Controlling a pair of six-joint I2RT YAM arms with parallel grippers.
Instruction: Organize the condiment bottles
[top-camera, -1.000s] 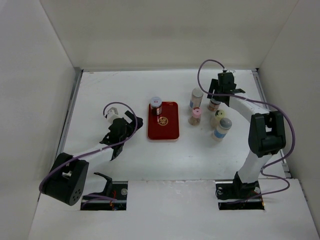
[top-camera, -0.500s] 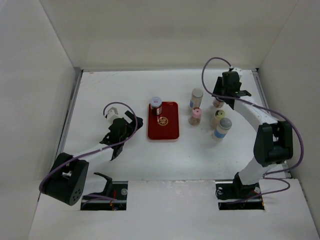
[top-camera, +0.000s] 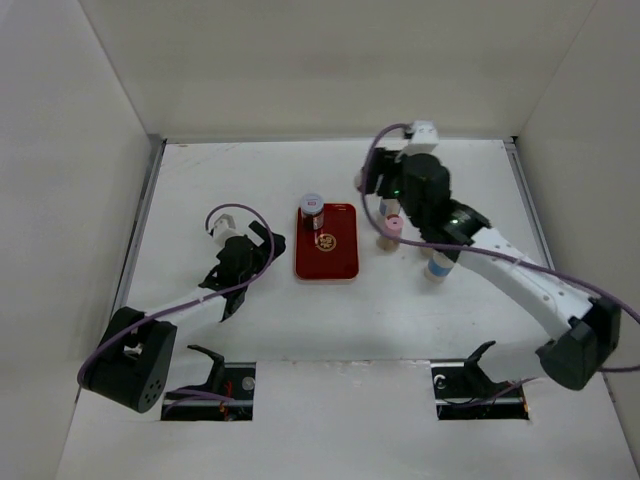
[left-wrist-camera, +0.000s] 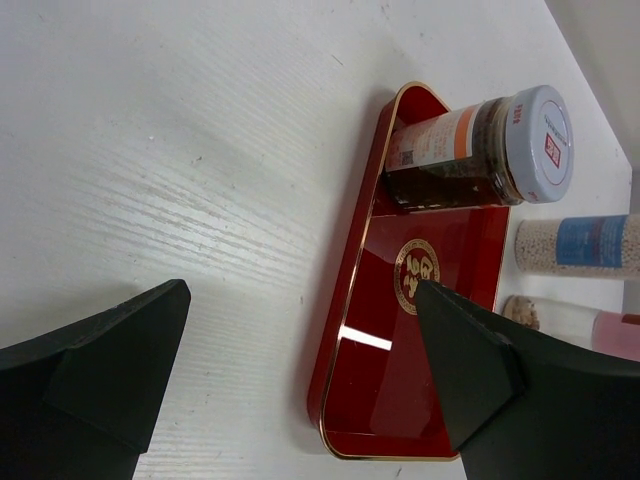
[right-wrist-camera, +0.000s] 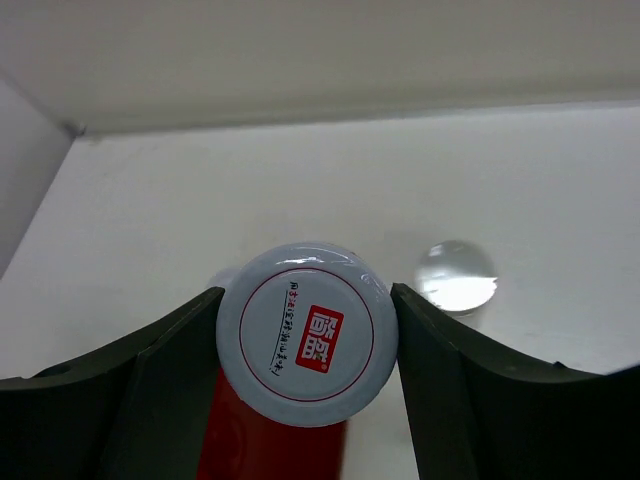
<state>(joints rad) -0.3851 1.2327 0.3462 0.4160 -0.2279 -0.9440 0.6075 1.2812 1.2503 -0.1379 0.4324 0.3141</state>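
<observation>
Nearest to the arm bases, the left gripper (left-wrist-camera: 300, 295) hangs low over the left half of the bench (top-camera: 200, 180). It is released, its two dark fingers spread wide with nothing between them and aimed at the red tray (top-camera: 335, 262). That tray lies flat mid-bench, and a dark-filled jar (left-wrist-camera: 470, 150) with a white cap stands in its far left corner. Off the tray's right edge, a blue-banded jar (top-camera: 437, 266) stands partly hidden under the right arm. A pink-capped jar (top-camera: 391, 226) stands just beyond it, nearer the tray. Farthest back, the right gripper (right-wrist-camera: 308, 310) is grasping a white-capped jar (right-wrist-camera: 308, 350), fingers pressed against both sides of its cap. That jar is lifted off the bench.
</observation>
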